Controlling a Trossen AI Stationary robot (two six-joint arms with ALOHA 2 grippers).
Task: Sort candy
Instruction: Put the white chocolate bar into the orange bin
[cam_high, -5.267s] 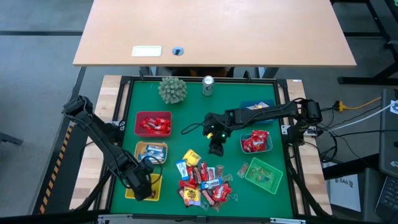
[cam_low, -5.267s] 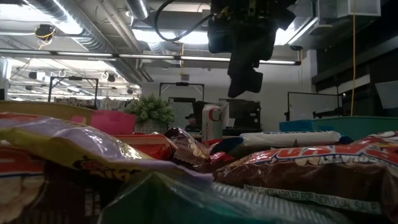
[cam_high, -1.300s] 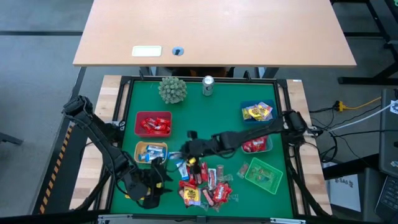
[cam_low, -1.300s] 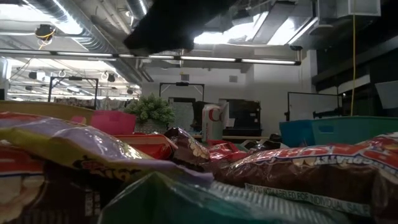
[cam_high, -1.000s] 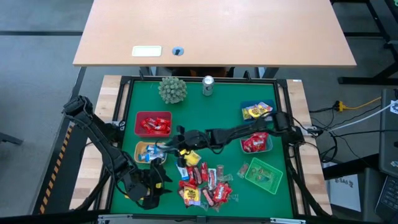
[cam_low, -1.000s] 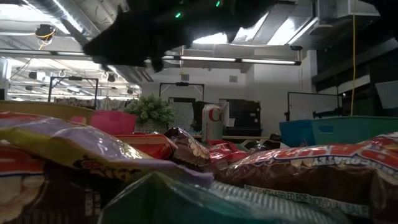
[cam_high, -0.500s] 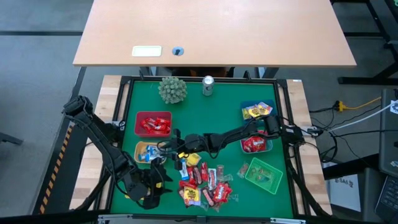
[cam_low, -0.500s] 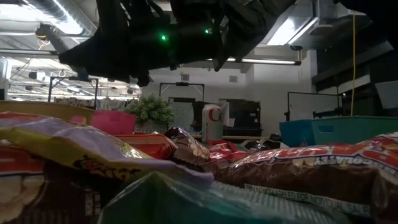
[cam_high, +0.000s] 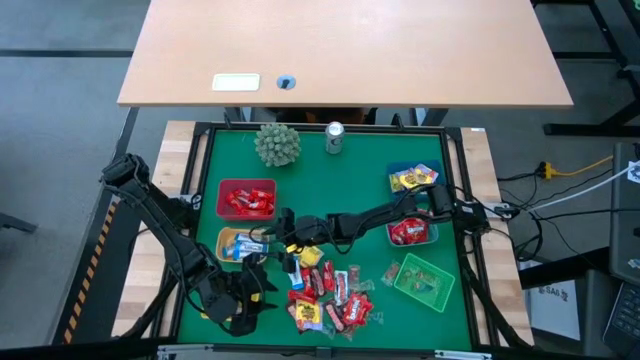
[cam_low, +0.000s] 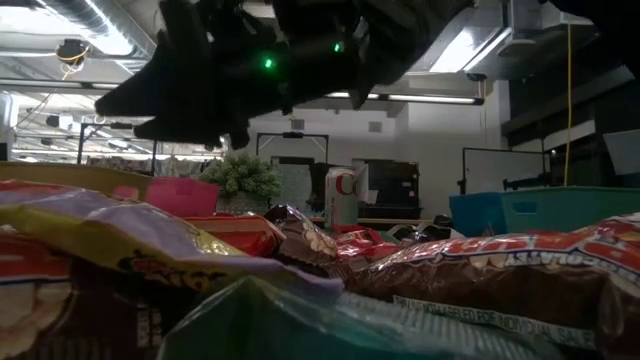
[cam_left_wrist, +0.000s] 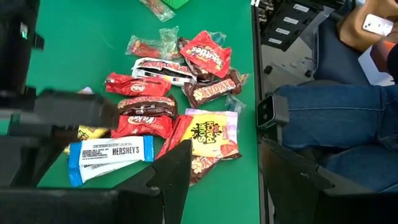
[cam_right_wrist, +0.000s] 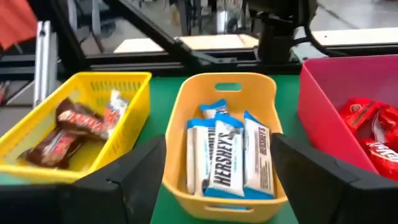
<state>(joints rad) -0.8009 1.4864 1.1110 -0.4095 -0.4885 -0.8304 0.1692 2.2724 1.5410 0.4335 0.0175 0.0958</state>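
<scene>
A loose pile of wrapped candy (cam_high: 328, 295) lies on the green mat near the front edge and also shows in the left wrist view (cam_left_wrist: 168, 106). My right gripper (cam_high: 268, 243) reaches across from the right and hangs open just over the orange basket (cam_right_wrist: 224, 87), which holds blue-white bars (cam_right_wrist: 225, 155). Its fingers stand on either side of the basket and hold nothing. My left gripper (cam_high: 255, 292) waits open at the front left, pointing at the pile, with nothing between its fingers (cam_left_wrist: 225, 149).
A yellow basket (cam_right_wrist: 93, 93) with brown bars and a red basket (cam_right_wrist: 336, 93) with red candy flank the orange one. Blue (cam_high: 413, 178), clear (cam_high: 410, 232) and green (cam_high: 425, 280) baskets stand at the right. A spiky green ball (cam_high: 277, 143) and a can (cam_high: 334, 137) stand at the back.
My right gripper has gone a little toward the table's left edge, to just over the orange basket. In the low view its fingers stand wider apart now than half a second ago.
</scene>
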